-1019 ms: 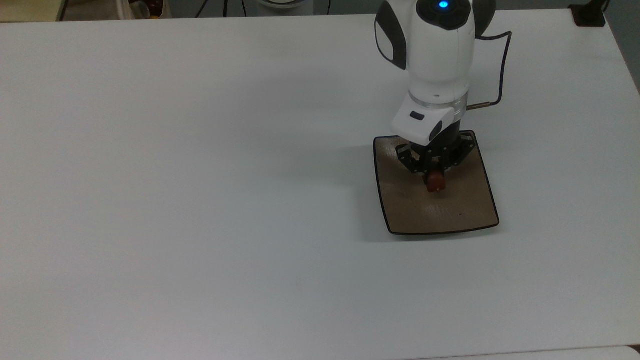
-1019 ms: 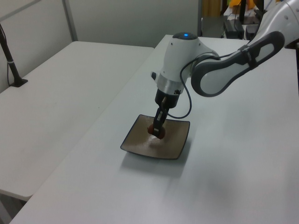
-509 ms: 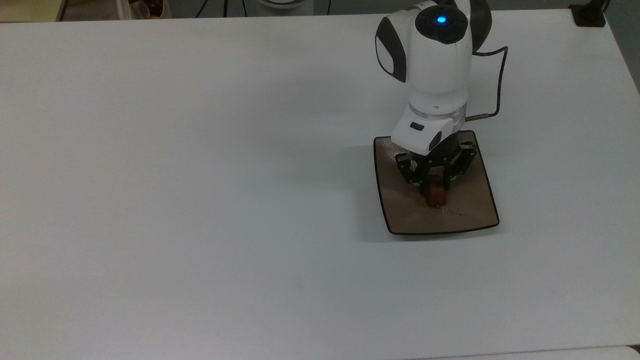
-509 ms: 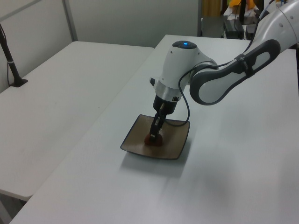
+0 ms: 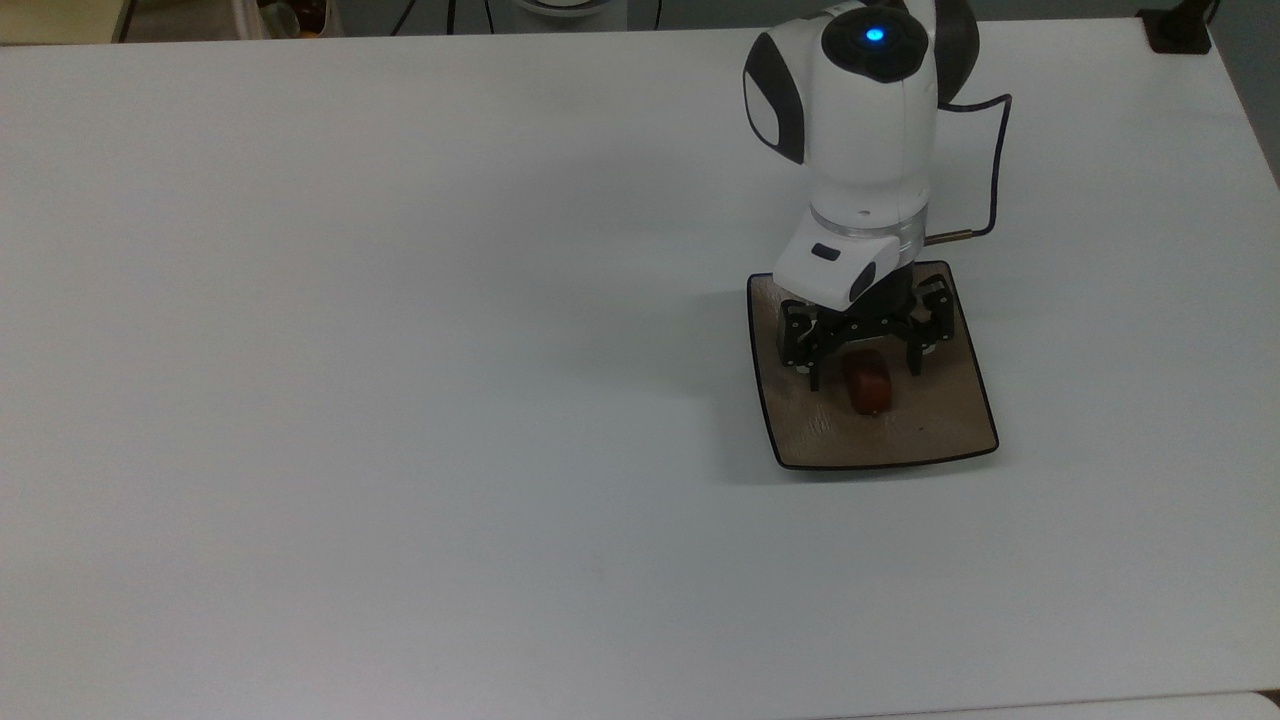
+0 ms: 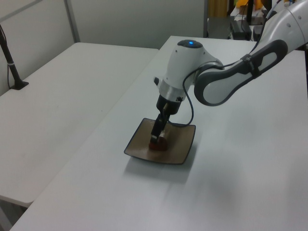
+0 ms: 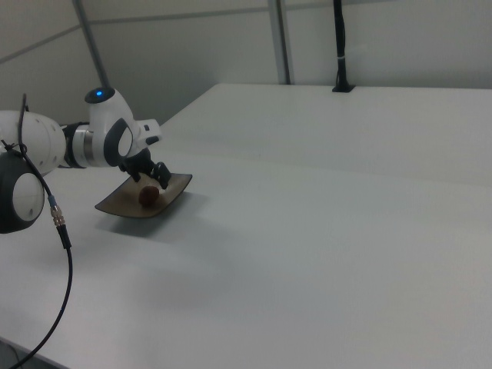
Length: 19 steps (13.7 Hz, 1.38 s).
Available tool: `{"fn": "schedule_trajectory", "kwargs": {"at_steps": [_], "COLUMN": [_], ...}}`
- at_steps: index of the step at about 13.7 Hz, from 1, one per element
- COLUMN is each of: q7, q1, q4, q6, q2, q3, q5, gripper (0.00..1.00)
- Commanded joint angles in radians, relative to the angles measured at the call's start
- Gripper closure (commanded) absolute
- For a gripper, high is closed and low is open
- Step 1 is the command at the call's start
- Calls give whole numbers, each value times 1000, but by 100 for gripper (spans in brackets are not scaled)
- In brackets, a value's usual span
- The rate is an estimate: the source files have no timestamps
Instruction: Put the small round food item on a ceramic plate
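Reddish-brown and glossy, the small round food item (image 5: 869,385) lay on the ceramic plate (image 5: 940,425), a little toward six o'clock of its centre in the top view. Your gripper (image 5: 864,375) straddled it with fingers spread and not touching. Release looked done; you needed a straight vertical lift so neither fingertip nudged it.

I see small round food item (image 5: 868,383): glossy reddish-brown lump, resting near middle of ceramic plate (image 5: 940,425) | I read plate as square, tan-brown, streaky, thin dark rim, upturned edges, flat on bench (image 5: 400,350)
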Motion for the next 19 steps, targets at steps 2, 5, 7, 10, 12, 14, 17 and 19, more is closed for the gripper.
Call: {"fn": "schedule_trajectory", "kwargs": {"at_steps": [2,5,7,10,12,14,17,19], "q7": [29,29,25,23,22,11,-138,-248], "q1": [-32,-81,-136,-167,-220,-245,-257,-268], "q4": [-60,-70,-70,-71,-100,-164,-220,-234], "q6": [-20,-200,-364,-600,-704,-721,-721,-719], "q2": [-143,-259,-356,-498,-575,-640,-683,-700], "q3": [-16,-17,-22,-86,-94,-94,-93,-93], "q5": [-40,-40,-40,-37,-32,-31,-21,-9], "gripper": [0,0,0,0,0,0,0,0]}}
